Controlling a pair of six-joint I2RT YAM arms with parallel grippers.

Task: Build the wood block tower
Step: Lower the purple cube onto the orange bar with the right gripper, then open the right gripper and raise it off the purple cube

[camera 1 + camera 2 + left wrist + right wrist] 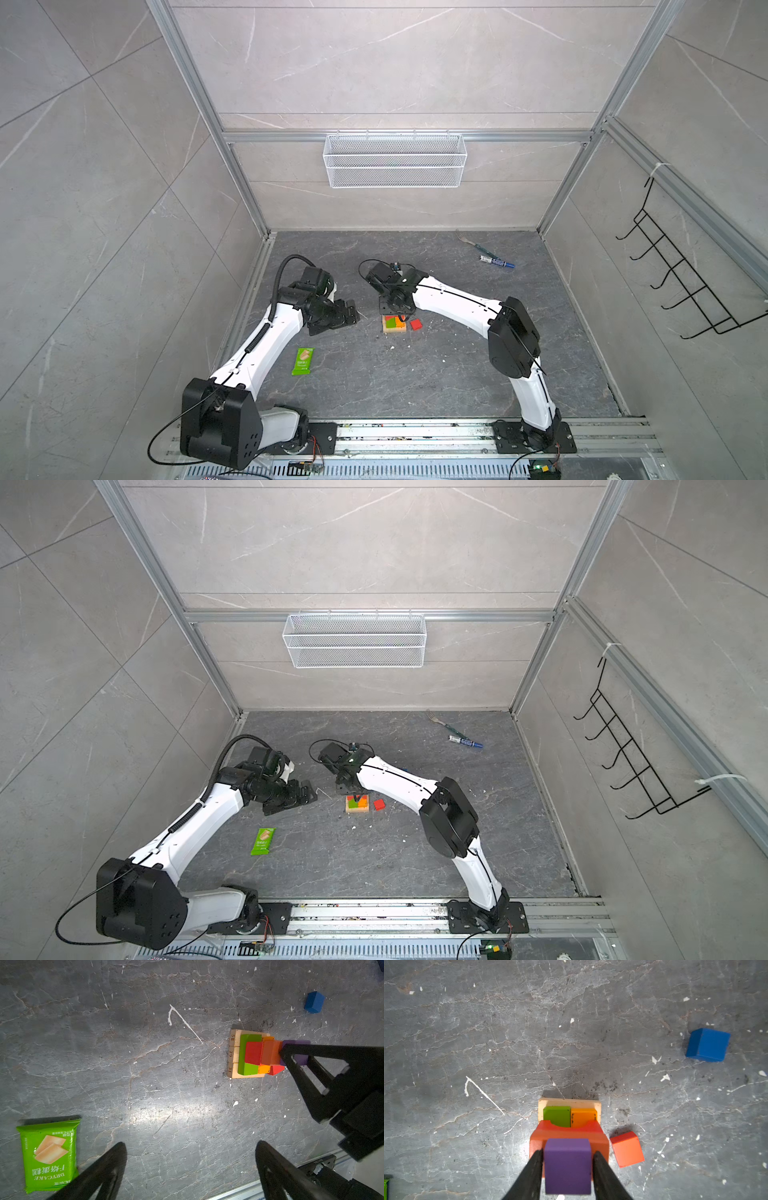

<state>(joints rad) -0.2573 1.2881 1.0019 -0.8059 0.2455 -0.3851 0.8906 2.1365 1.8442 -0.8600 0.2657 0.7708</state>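
The fingers of the right tool [568, 1153] flank the purple cube [568, 1167] atop the tower [394, 325], mid tabletop [457, 374]; grip or release cannot be told. Left tool [190, 1153] stands wide, apart from the tower.

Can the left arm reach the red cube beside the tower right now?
Probably not cleanly: the red cube lies beyond the tower from the left gripper, and the right gripper hangs over the tower.
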